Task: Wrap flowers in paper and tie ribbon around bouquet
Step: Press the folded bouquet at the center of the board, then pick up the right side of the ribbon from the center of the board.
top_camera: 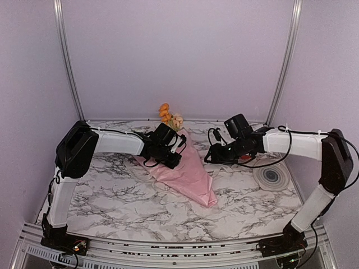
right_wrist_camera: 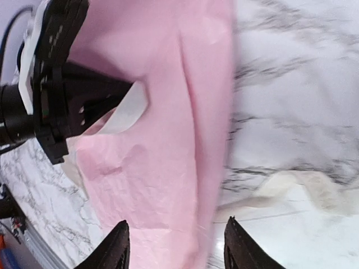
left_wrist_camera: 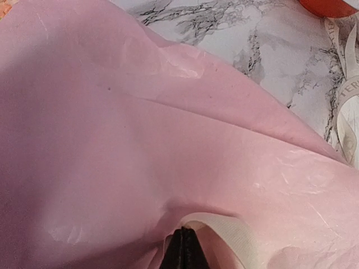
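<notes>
The bouquet is a pink paper (top_camera: 193,174) cone lying on the marble table, with orange and white flowers (top_camera: 166,114) sticking out at its far end. My left gripper (top_camera: 168,152) rests on the cone's upper part. Its black tips (left_wrist_camera: 183,249) are shut on a loop of the cream ribbon (left_wrist_camera: 233,238), pressed against the paper (left_wrist_camera: 140,140). More lettered ribbon (left_wrist_camera: 349,92) lies loose on the table. My right gripper (right_wrist_camera: 178,249) is open above the cone's right edge, with nothing between its fingers (right_wrist_camera: 118,249). It sees the paper (right_wrist_camera: 168,140), the left gripper (right_wrist_camera: 56,84) and blurred ribbon (right_wrist_camera: 291,188).
A round grey-and-white ringed disc (top_camera: 271,176) lies on the table under the right forearm. Lilac walls and two aluminium posts (top_camera: 67,61) close the back. An orange-red object (left_wrist_camera: 328,5) shows at the top edge of the left wrist view.
</notes>
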`<move>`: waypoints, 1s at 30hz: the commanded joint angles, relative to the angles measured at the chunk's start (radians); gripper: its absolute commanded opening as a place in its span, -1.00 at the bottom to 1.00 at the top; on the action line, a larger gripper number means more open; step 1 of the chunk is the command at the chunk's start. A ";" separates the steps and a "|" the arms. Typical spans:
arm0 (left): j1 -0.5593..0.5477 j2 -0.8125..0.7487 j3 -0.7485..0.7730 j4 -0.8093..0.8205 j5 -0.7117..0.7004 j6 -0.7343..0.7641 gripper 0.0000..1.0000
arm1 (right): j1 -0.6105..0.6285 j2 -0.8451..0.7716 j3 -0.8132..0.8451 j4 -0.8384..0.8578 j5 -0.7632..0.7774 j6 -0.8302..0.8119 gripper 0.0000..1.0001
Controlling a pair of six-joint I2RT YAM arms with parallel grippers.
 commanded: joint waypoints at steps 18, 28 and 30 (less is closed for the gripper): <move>0.000 -0.024 -0.025 -0.055 -0.013 0.051 -1.00 | -0.235 0.131 0.109 -0.201 0.239 -0.224 0.28; -0.002 -0.033 -0.026 -0.064 -0.025 0.069 -1.00 | -0.212 0.187 0.066 -0.142 0.172 -0.275 -0.46; -0.002 -0.037 -0.028 -0.065 -0.030 0.075 -1.00 | -0.188 0.188 0.053 -0.143 0.117 -0.299 -0.68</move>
